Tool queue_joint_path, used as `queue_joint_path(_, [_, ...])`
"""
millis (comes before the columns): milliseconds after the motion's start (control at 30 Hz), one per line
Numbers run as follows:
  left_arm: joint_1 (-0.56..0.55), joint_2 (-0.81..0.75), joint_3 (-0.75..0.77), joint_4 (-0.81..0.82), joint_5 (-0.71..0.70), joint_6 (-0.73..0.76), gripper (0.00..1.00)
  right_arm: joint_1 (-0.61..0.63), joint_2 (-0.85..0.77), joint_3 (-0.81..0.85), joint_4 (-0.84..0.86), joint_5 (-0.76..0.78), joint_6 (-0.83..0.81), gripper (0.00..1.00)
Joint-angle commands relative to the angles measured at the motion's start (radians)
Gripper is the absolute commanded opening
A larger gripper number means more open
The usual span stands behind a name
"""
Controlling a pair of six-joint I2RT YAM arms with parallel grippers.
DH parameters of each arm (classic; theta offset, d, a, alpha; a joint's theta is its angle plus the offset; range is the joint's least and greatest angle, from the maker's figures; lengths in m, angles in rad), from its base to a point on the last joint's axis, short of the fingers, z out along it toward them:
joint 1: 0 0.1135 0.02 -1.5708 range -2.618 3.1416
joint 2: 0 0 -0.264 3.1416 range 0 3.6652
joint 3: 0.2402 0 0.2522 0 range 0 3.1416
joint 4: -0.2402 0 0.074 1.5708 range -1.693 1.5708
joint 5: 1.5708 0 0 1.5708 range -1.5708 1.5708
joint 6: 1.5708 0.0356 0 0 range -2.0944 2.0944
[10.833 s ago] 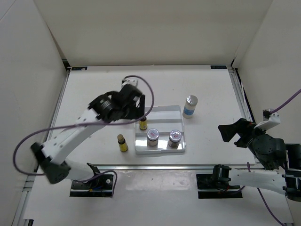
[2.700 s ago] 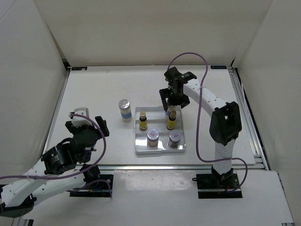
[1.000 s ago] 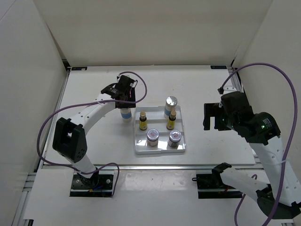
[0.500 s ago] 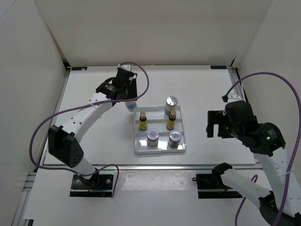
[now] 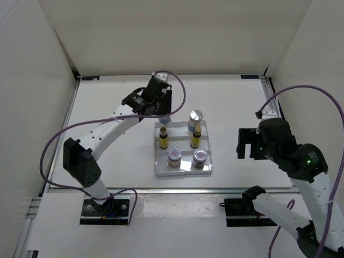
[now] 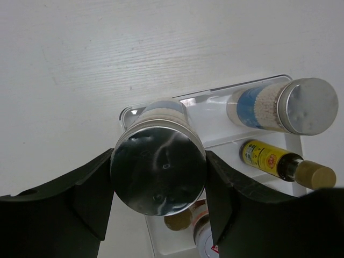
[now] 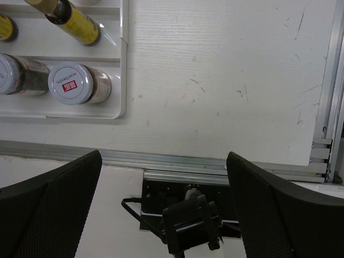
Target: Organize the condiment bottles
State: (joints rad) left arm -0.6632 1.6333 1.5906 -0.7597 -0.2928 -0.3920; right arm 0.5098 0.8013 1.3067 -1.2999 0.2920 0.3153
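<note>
- Holding tall clear silver-lidded bottle (image 6: 159,161) clamped between left gripper (image 6: 157,200) fingers, above far-left corner of white ridged rectangular plastic tray (image 5: 183,171) (probably to stand it beside its blue-labelled twin (image 6: 279,106)).
- Right gripper (image 7: 169,207) spread wide, empty, off to the side.

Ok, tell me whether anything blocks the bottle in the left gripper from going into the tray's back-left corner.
Nothing visible does. The left gripper holds the tall bottle over the tray's back-left corner; what shows of it is bare. The other tall bottle and a small yellow bottle stand beside that spot, not in it.
</note>
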Motion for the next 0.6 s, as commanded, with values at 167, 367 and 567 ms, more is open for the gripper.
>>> queue_joint_path(167, [-0.004,0.023,0.013,0.03,0.006,0.007,0.16,-0.005,-0.01,0.0,0.027,0.006,0.011,1.0])
queue_joint_path(367, [-0.004,0.042,-0.018,0.03,0.006,-0.004,0.17,-0.005,-0.01,0.0,0.027,0.006,0.011,1.0])
queue_joint_path(567, [-0.013,0.051,-0.049,0.03,0.017,-0.022,0.17,-0.005,-0.01,0.0,0.027,0.006,0.011,1.0])
